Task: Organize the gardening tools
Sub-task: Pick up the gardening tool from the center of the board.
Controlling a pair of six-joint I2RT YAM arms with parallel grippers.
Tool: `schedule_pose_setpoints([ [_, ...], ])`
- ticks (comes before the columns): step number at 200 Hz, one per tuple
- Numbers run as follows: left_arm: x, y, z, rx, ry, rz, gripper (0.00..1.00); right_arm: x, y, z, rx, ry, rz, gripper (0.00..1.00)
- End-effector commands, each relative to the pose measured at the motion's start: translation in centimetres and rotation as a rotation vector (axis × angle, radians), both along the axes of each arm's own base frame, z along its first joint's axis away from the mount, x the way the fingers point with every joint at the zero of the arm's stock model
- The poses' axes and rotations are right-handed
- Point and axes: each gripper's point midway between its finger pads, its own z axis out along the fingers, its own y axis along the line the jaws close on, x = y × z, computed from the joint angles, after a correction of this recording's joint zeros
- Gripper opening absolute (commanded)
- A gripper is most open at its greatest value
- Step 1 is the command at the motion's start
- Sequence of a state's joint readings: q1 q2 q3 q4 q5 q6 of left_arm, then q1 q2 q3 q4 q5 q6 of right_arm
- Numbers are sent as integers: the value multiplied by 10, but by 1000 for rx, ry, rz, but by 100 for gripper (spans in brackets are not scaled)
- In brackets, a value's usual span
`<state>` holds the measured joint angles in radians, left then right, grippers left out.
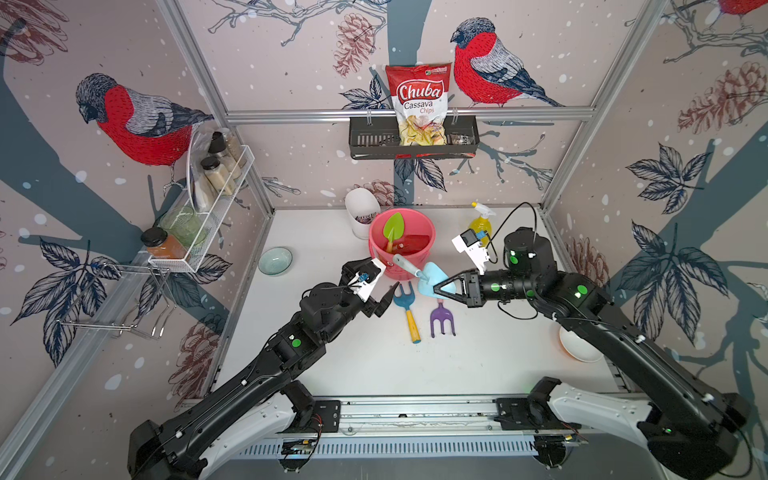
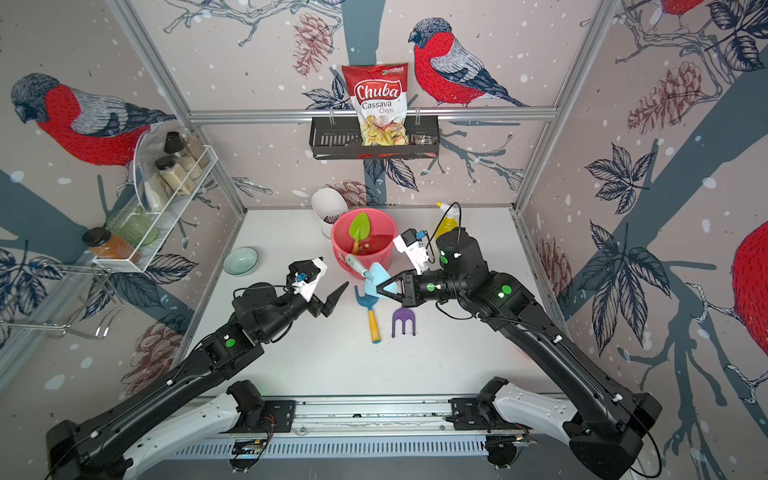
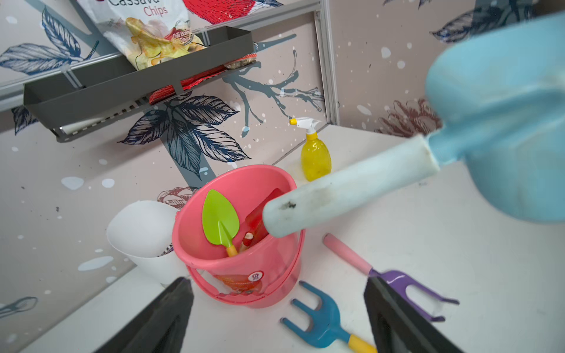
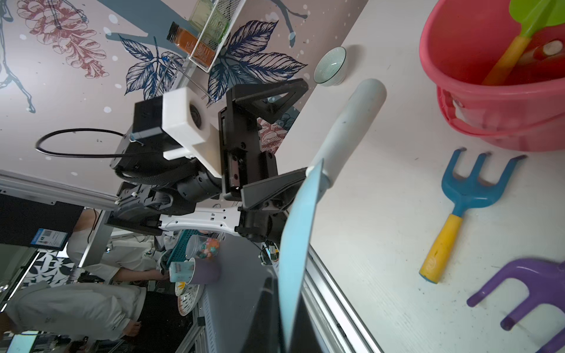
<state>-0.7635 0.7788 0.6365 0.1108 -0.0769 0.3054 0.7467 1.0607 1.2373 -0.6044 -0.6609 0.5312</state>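
1. Check the white worktop: the blue fork and purple rake lie on it, and the yellow spray bottle stands at the back.
2. Find the green spade and red shovel in the pink bucket.
3. The right tool pinches the light-blue trowel by its blade, handle toward the bucket. The left tool is spread and empty.

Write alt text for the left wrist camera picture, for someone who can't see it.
A light-blue trowel looms close, its pale handle pointing at a pink bucket holding a green spade and red shovel. A blue fork and purple rake lie on the white table near the bucket; a yellow spray bottle stands beyond it. The left gripper is open.
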Motion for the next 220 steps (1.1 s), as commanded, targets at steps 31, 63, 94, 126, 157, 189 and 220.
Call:
schedule_pose_setpoints([
  [31, -12, -2, -2, 188, -204, -77, 84, -29, 2, 0, 28, 124, 100, 0],
  [63, -28, -20, 7, 170, -249, -195, 77, -30, 8, -1, 30, 138, 121, 0],
  [94, -37, -34, 12, 174, -265, -261, 72, -26, 13, 7, 52, 126, 126, 0],
  [126, -39, -40, 19, 157, -276, -280, 57, -25, 16, 7, 65, 128, 136, 0],
  [157, -36, -41, 16, 158, -264, -276, 43, -27, 16, 10, 84, 124, 148, 0],
  [189, -38, -42, 17, 133, -260, -287, 32, -26, 17, 9, 88, 129, 152, 0],
  [220, -38, -44, 21, 116, -262, -291, 0, -25, 18, 9, 98, 127, 150, 0],
])
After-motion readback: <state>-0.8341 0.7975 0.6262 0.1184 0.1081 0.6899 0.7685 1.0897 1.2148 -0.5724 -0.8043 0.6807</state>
